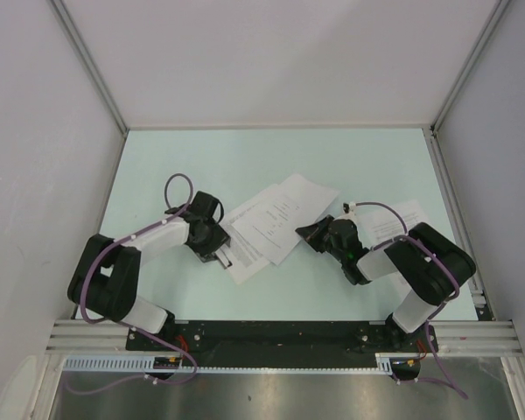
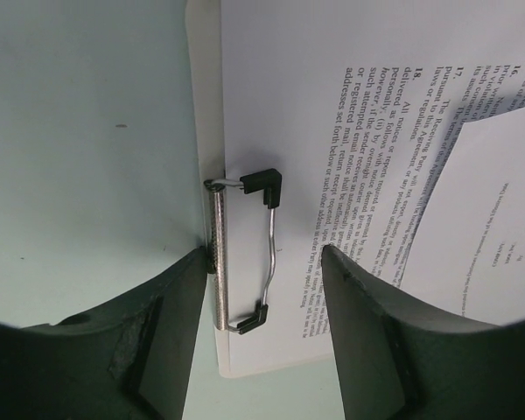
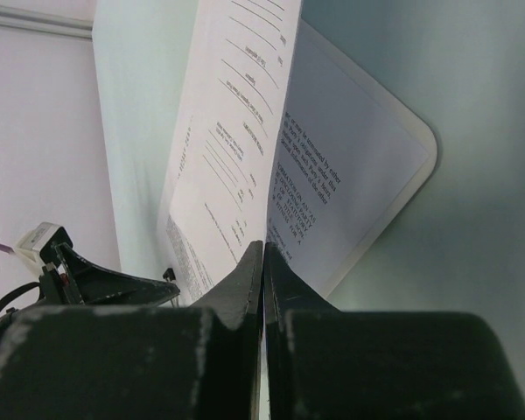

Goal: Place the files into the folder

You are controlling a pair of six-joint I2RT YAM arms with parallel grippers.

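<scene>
Between the half-open left end effector's (image 2: 264,255) jaws we find the folder's (image 2: 205,87) clip (image 2: 217,262), lengthwise; the right end effector (image 3: 262,252) pinches a sheet (image 3: 232,114).

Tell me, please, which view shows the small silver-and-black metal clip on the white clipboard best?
Left wrist: the silver-and-black metal clip sits sharp and central. The top view leaves it too small to tell; the right wrist misses it.
</scene>
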